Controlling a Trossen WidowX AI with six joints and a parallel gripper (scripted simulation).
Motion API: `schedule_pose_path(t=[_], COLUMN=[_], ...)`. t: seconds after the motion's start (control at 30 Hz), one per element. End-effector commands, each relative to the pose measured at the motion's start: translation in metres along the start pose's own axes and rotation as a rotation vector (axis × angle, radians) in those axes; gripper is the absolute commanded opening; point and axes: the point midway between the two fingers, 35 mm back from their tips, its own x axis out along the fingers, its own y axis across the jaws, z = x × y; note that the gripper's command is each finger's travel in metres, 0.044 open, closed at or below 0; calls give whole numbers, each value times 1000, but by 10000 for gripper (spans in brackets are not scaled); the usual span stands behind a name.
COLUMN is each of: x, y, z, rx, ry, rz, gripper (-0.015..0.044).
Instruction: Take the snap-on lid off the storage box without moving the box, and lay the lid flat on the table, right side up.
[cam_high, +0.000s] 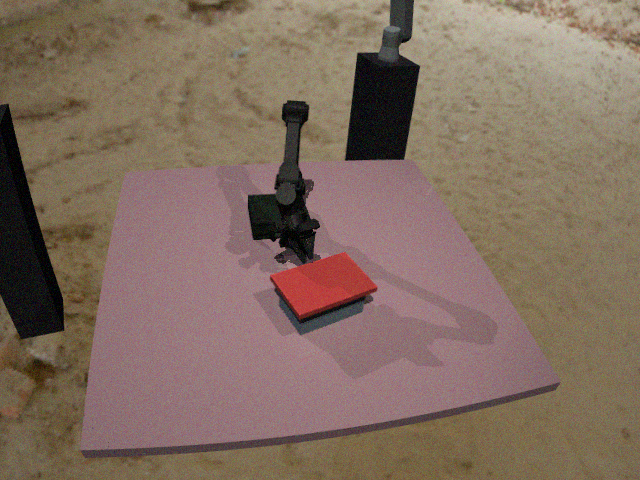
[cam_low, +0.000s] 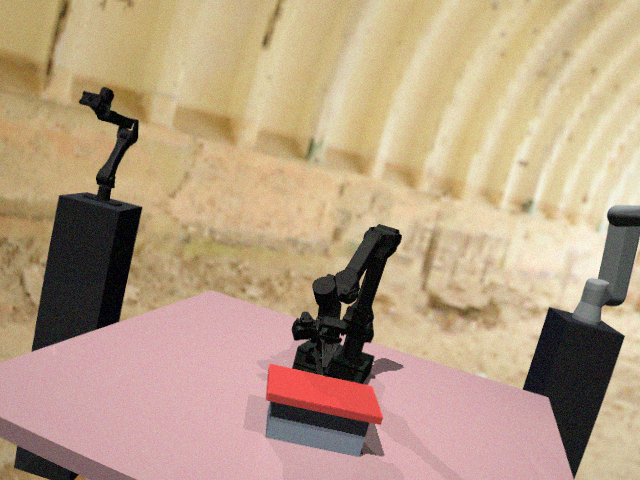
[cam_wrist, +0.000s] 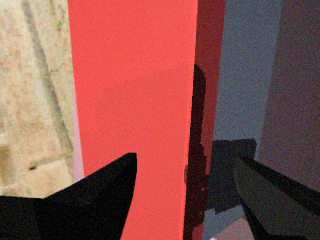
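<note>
The red lid (cam_high: 323, 284) (cam_low: 323, 392) (cam_wrist: 135, 110) lies flat on top of the grey-blue storage box (cam_high: 330, 317) (cam_low: 315, 435) (cam_wrist: 245, 75) and overhangs its walls. The box stands on the pink table (cam_high: 180, 361) (cam_low: 155, 382). My gripper (cam_high: 308, 261) (cam_low: 321, 370) (cam_wrist: 185, 162) is open and points down at the lid's edge on the arm-base side. In the wrist view one fingertip shows over the lid's red top and the other over the box's side wall, with the lid's edge between them. Whether either finger touches the lid cannot be told.
My arm's dark base (cam_high: 262, 214) stands behind the box, close to the gripper. A black pedestal (cam_high: 382, 108) (cam_low: 571, 382) with a grey arm stands past the table edge. Another black pedestal (cam_high: 31, 248) (cam_low: 77, 268) with a small black arm stands on the other side.
</note>
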Motion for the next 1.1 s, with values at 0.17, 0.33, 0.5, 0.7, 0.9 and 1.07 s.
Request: schedule_pose_path(t=[0.17, 0.33, 0.5, 0.7, 0.9, 1.07], x=[15, 21, 22, 22, 22, 21], y=[-2, -3, -3, -3, -3, -1], z=[-1, -1, -1, -1, -1, -2], rx=[6, 7, 7, 7, 7, 2], ry=[-4, -4, -4, -4, -4, 1], rz=[-3, -2, -2, -2, -2, 2], gripper=[235, 235, 150, 110, 11, 0])
